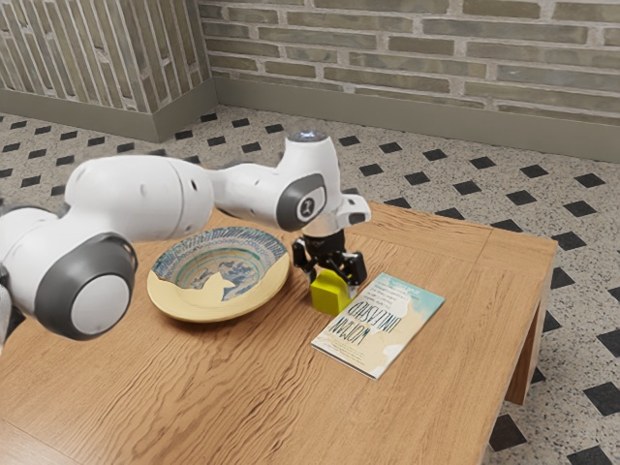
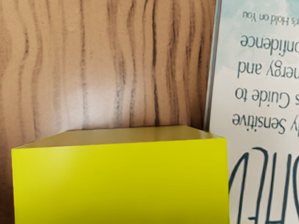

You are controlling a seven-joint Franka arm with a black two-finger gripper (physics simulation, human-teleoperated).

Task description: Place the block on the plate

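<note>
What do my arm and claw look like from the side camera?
The arm has glossy white, rounded segments and dark grey joint covers with round white caps; one cap near the wrist bears a small dark marking. The claw is black and angular.

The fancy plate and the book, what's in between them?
The yellow block is between the patterned plate and the book, with the black gripper right at it. The exterior view shows that.

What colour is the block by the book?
Plain yellow, slightly greenish; the block shows best in the wrist view.
</note>
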